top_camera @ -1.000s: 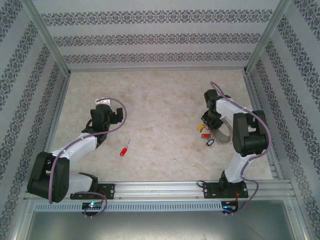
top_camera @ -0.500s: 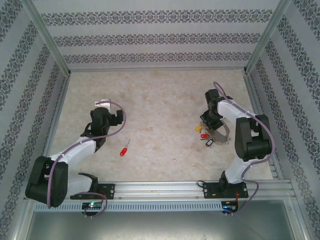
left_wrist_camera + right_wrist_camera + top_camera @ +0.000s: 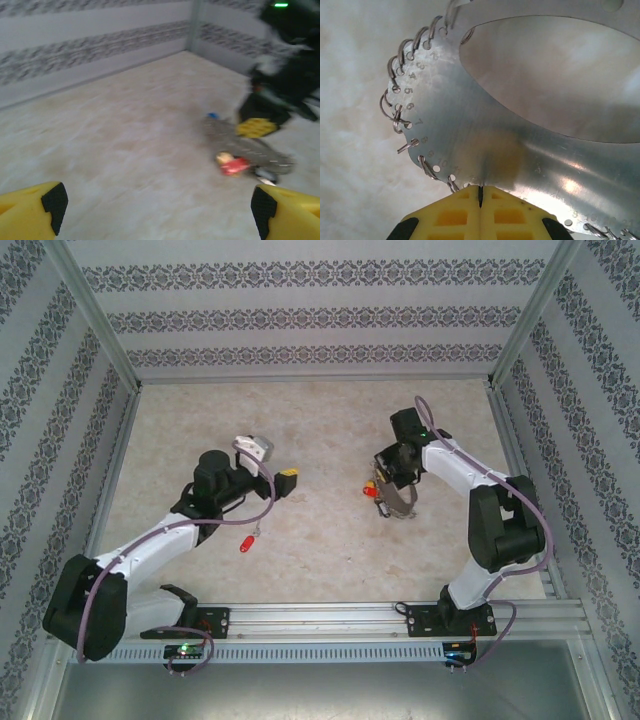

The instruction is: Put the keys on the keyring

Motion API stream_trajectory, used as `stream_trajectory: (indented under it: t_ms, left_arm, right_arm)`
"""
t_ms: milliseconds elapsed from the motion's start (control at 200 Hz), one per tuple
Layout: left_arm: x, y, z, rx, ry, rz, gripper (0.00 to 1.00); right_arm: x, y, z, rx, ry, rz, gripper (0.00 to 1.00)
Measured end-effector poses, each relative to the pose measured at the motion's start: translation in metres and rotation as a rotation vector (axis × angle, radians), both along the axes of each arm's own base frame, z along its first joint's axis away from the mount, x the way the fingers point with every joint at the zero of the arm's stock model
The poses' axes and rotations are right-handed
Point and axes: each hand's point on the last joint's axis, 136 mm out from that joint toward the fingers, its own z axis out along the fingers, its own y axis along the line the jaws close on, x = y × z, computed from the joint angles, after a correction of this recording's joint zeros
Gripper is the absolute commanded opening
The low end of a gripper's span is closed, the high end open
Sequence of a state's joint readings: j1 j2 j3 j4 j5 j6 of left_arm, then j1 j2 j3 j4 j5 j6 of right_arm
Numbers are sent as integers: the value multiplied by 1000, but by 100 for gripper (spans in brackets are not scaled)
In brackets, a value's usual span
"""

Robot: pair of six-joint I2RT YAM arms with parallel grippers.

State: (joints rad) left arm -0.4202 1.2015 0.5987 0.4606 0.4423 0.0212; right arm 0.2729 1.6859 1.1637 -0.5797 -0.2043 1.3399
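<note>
Now the right gripper (image 3: pixel 480 196) has its two yellow fingers (image 3: pixel 447 217) pressed tight together on the edge of the keyring (image 3: pixel 485 135). Up close, the keyring is a flat shiny metal plate with a big hole in the middle and a row of tiny holes with numbers by them (little wire loops (image 3: pixel 395 117) hang from some of those holes). The plate sticks out past the fingertips, over the table (image 3: pixel 355 165). I cannot tell if it touches the table.

The left gripper (image 3: pixel 278 464) holds nothing. Its fingers (image 3: pixel 31 212) are spread wide, and they point across at the keyring, which is well away from them. That wrist picture is blurry, but some keys (image 3: pixel 234 165) sit right against the grey plate: a red bit, a yellow bit and a speck of blue.

One more red key (image 3: pixel 247 543) lies alone on the table, close by the left arm and well apart from the keyring.
</note>
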Motion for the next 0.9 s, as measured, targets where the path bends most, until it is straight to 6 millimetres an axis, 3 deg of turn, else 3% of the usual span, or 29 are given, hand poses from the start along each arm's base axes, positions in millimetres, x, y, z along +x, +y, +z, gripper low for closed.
stream_trajectory:
  t_ms: [155,310,460,515,604,769,904]
  left_arm:
    - [-7,-18,-9,9,-26,-83,100]
    - [-17,-33,-27,45,-13,-182,97]
    - [-33,-60,-38,94,-59,-282,78]
    - [-32,-68,-43,118,-62,-298,76]
    - [-25,-80,-51,165,-96,-303,59]
    - [-24,-105,-80,265,-146,-326,52]
    - [-13,-113,-97,312,-182,-298,48]
  right_arm:
    - [16,32,20,95,-63,3,0]
    - [13,51,22,168,-49,26,0]
    - [9,64,21,244,-20,47,0]
    - [6,67,20,263,-8,53,0]
    - [1,70,17,290,12,60,0]
    - [-9,76,7,341,58,64,0]
    - [-18,77,-1,357,88,64,0]
